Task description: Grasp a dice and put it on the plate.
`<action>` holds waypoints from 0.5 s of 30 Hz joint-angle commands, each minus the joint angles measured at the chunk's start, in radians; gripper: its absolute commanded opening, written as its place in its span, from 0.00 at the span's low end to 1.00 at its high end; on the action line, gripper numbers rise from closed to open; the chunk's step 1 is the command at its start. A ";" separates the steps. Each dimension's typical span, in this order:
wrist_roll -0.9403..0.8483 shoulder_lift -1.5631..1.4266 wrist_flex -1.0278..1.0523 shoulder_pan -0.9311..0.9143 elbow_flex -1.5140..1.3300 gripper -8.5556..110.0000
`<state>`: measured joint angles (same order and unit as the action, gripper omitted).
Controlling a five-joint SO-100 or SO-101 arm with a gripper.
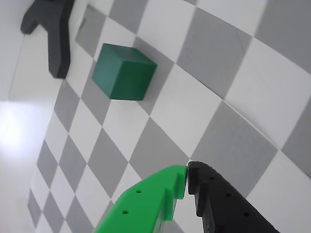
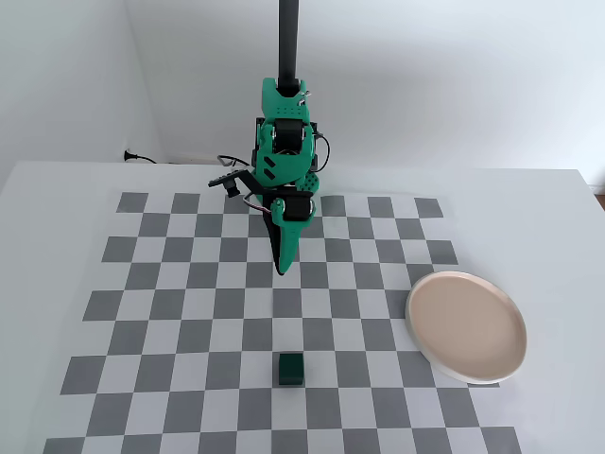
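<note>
Dice (image 2: 290, 369) sits on the checkerboard's near rows, well apart from and directly nearer than the clenched, empty gripper (image 2: 282, 269); plate (image 2: 466, 326) lies to the right.

You ran a bright green arm (image 2: 286, 142) with black joints and cables; its gripper (image 1: 187, 170) paired green and black fingers.

It looked like a small lab or hobby test corner: a white desk (image 2: 57, 199) carried a printed grey-and-white checkerboard mat (image 2: 189, 312), bare white walls (image 2: 425, 85) stood behind, and a power cable (image 2: 142, 157) ran to the wall at the back.
</note>
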<state>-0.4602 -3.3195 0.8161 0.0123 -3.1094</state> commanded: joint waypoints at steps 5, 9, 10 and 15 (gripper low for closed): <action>-0.207 -0.017 -0.057 -0.005 0.028 0.04; -0.331 -0.017 -0.058 0.017 0.021 0.04; -0.364 -0.015 -0.055 0.025 0.021 0.04; -0.526 -0.015 -0.071 0.038 0.015 0.04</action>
<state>-0.9081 -3.3195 0.7808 0.0430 -3.1094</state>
